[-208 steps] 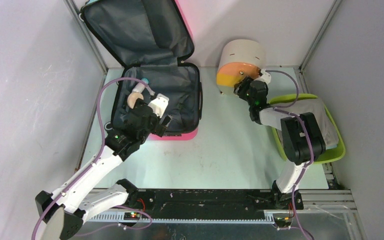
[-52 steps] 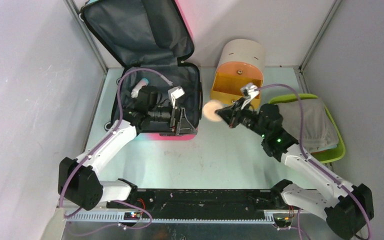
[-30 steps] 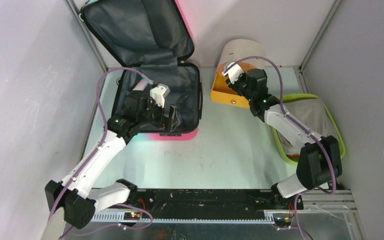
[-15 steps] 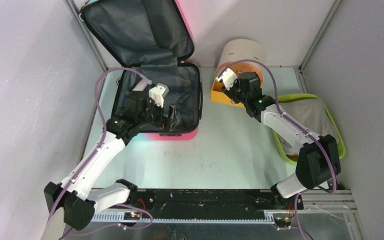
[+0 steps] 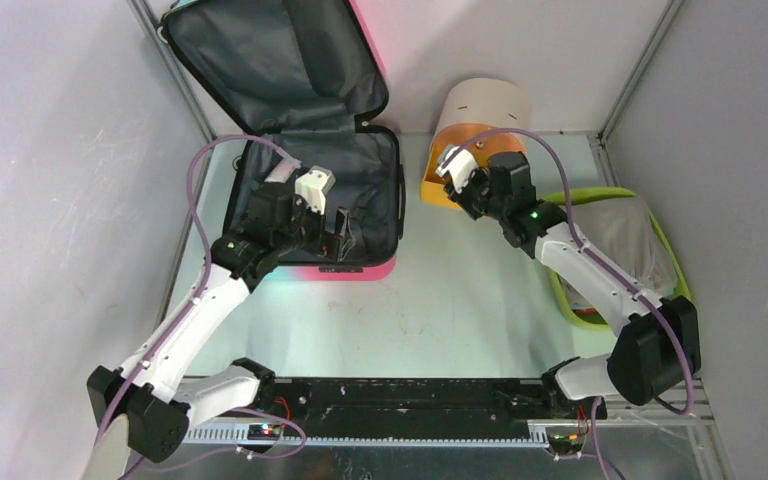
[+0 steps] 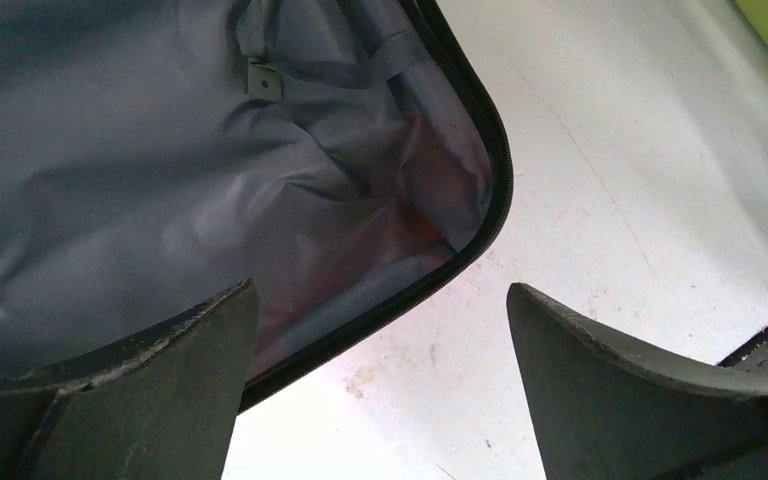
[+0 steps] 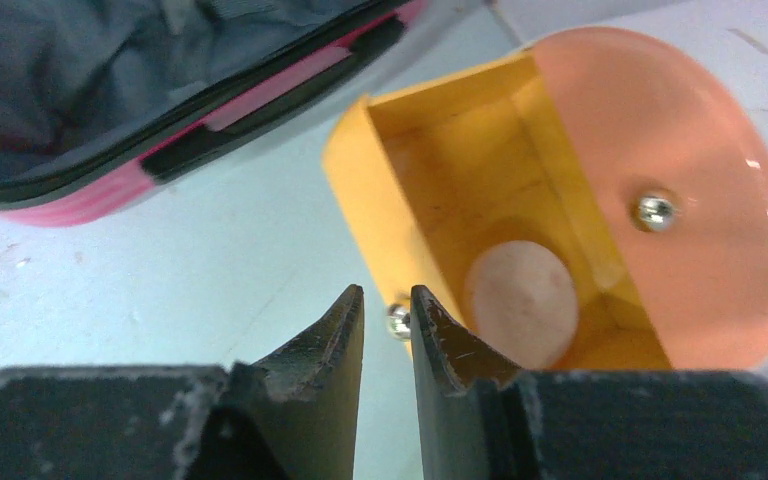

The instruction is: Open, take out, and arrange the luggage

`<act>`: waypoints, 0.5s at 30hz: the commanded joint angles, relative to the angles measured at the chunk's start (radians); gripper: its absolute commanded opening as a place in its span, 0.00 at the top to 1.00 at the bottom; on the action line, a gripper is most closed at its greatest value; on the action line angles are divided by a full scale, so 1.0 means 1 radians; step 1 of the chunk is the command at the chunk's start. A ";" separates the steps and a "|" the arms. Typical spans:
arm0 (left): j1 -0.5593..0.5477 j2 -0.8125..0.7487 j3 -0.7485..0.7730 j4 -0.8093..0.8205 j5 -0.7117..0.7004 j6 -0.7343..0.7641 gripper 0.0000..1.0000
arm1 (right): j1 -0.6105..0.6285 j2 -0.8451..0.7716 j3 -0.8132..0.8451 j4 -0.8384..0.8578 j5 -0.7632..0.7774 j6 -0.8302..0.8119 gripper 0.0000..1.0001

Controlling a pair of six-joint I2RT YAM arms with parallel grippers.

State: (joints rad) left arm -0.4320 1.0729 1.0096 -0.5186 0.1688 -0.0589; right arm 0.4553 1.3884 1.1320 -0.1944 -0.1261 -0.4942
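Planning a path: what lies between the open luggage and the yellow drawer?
Only a bare strip of table, shown in top and right wrist views.

Bright, even overhead light washed the pale table point(image 5: 460, 300) almost white. The dark grey fabric lining point(image 5: 260, 60) of the open pink-to-teal hard-shell suitcase point(image 5: 360, 272) stayed murky at 11 o'clock. In the wrist views the black fingers point(image 6: 150, 400) of the left gripper point(image 6: 380, 310) and of the right gripper point(image 7: 387, 292) sat blurred at 6 o'clock; white glints dotted the glossy orange plastic drawer face point(image 7: 700, 200).
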 commanded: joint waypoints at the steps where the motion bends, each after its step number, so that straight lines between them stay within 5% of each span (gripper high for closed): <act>1: -0.004 -0.033 -0.008 0.026 -0.030 0.015 0.00 | 0.008 0.008 -0.019 -0.056 -0.129 -0.045 0.76; 15: -0.004 -0.033 0.003 0.005 -0.079 0.011 0.00 | -0.021 0.147 -0.019 0.087 0.085 -0.125 0.78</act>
State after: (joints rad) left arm -0.4320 1.0637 1.0100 -0.5209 0.1104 -0.0593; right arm 0.4469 1.5047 1.1091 -0.2092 -0.1417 -0.5674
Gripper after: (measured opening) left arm 0.996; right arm 0.225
